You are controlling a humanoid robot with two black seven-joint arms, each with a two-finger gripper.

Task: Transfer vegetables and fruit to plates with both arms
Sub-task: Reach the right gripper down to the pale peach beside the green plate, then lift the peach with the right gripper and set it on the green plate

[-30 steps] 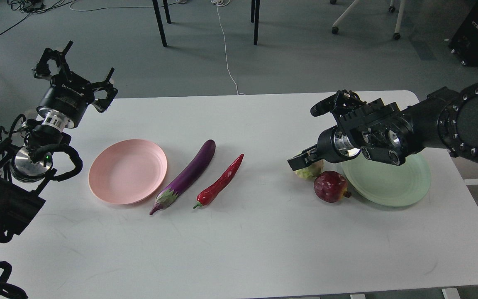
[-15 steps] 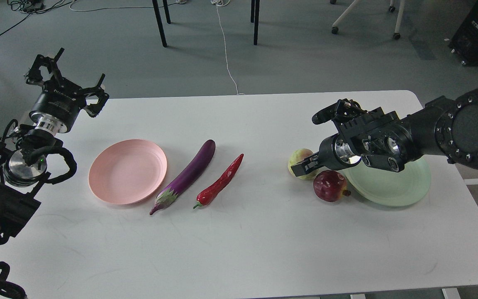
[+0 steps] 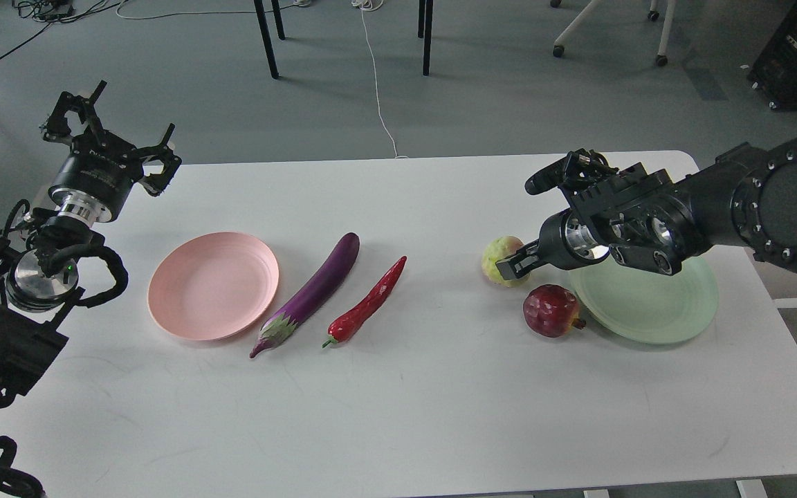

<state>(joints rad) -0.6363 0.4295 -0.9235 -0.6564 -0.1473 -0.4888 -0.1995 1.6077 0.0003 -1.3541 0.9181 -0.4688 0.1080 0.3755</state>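
Right now my right gripper (image 3: 517, 261) sits against the yellow-green fruit (image 3: 502, 259), its dark fingers pressed on the fruit's 3 o'clock side; I cannot tell whether they are clamped on it or only touching. To do this grasp well I would judge the fingers should straddle the fruit's widest part before any lift, since bumpy round skin may roll out of a shallow pinch. The pomegranate-like fruit (image 3: 551, 310) lies at about 5 o'clock from that gripper, touching the rim of the pale green plate (image 3: 654, 304), which sits mostly under my right arm. My left gripper (image 3: 108, 128) hangs spread wide and empty beyond the table's (image 3: 398, 415) far left corner, at 11 o'clock from the pink plate (image 3: 213, 285); the eggplant (image 3: 312, 294) and red chili pepper (image 3: 369, 301) lie side by side just right of that plate, untouched
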